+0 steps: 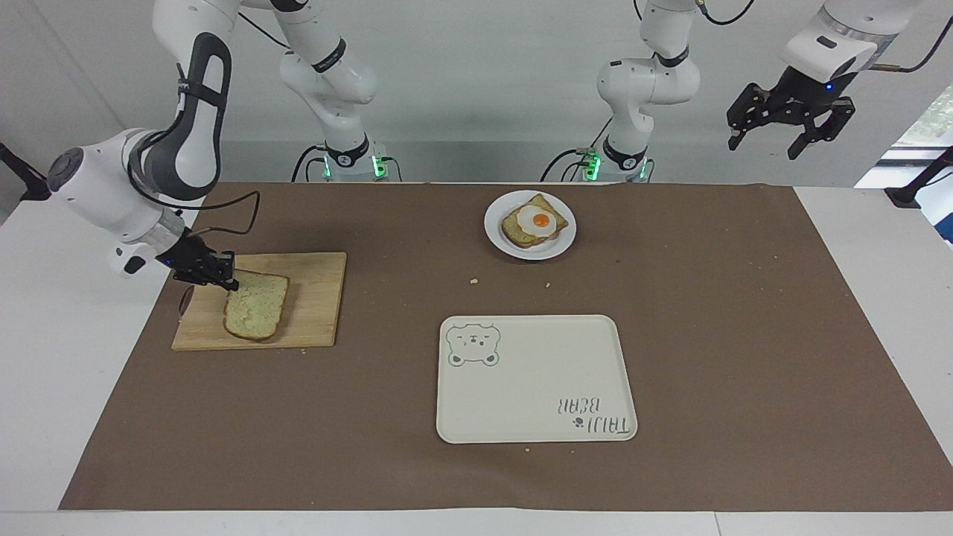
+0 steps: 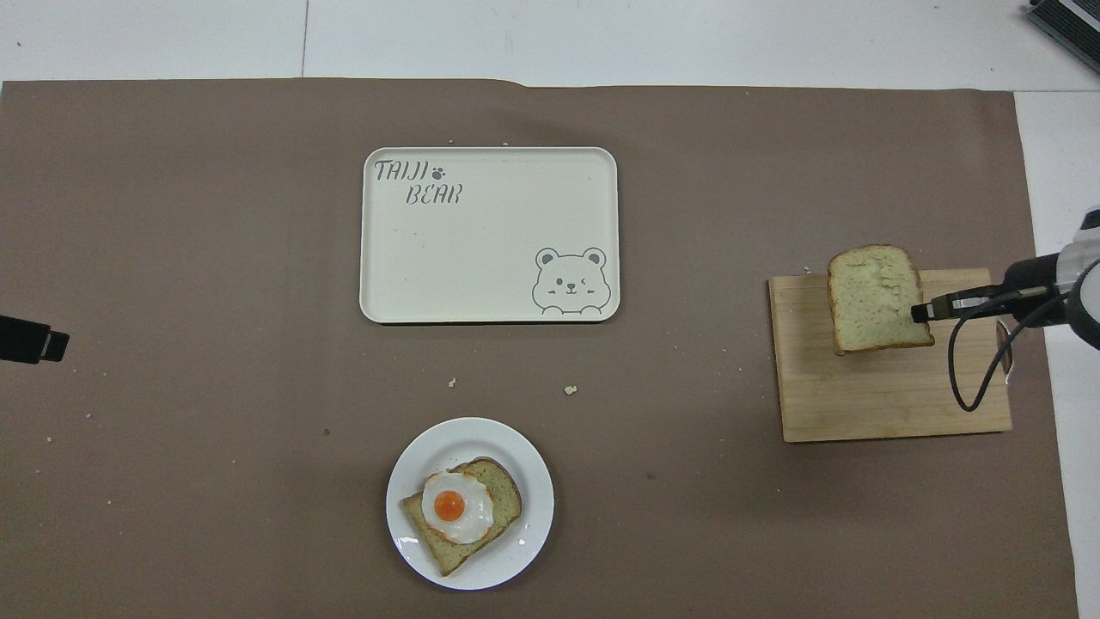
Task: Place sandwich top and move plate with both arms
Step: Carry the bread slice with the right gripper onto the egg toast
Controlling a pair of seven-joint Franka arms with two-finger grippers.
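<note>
Gripping sandwich top [image 1: 256,314] over board, right pincer [image 1: 225,280] clamped, left pincer [image 1: 791,130] agape only facing

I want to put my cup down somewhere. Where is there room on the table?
The tray has nothing on it. Bare brown mat lies between the tray and the board, and from the tray and plate out to the left arm's end. Crowded: the plate holds egg toast, and over the board the right gripper holds the bread. The left gripper waits up high, open.
</note>
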